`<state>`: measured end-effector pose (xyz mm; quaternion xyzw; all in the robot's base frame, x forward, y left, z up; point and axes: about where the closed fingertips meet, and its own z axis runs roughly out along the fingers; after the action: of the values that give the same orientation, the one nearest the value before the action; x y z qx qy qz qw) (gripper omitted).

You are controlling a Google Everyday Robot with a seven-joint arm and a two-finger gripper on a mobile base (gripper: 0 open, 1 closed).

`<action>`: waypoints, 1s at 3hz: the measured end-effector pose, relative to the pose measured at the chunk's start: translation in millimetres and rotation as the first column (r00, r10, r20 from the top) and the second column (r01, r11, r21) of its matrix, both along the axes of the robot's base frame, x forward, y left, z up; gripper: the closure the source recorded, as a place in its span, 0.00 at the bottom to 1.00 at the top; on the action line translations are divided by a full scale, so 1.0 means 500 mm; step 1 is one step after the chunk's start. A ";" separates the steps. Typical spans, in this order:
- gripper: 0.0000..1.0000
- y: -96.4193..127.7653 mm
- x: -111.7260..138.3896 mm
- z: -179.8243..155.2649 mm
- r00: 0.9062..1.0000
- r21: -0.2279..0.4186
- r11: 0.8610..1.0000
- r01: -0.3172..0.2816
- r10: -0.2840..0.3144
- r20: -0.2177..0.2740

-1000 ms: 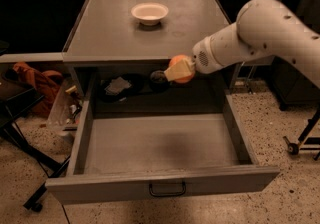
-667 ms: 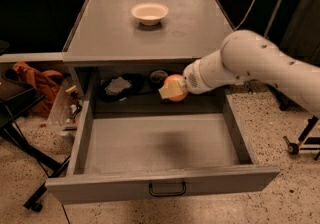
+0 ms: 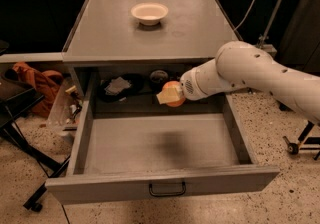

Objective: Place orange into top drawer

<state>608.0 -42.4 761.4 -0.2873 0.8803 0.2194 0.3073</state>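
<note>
Gripper point(image 3: 169, 96) sits at the 12 o'clock end of the open drawer, with the arm reaching in from 3 o'clock. Jaws are clamped on the orange point(image 3: 176, 88), one pale finger point(image 3: 164, 98) across its near side. The fruit hangs above the rear of the top drawer point(image 3: 120, 188), which is pulled well out. It is already being lowered toward the drawer, and it is not yet released.

The grey cabinet surface point(image 3: 150, 40) carries a white bowl point(image 3: 149, 13) toward 12 o'clock. Crumpled paper point(image 3: 117, 86) lies in the dark recess behind the drawer. The floor point(image 3: 280, 203) is speckled, and a reddish cloth point(image 3: 35, 79) is heaped at 9 o'clock.
</note>
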 end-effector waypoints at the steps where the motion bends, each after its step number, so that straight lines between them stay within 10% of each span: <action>1: 1.00 0.013 -0.006 -0.053 0.997 0.041 0.997 -0.064 0.065 -0.033; 3: 0.81 0.060 0.011 -0.201 0.955 0.139 0.949 -0.282 0.292 -0.057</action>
<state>613.3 -12.2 661.0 -0.3830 0.8244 0.3291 0.2558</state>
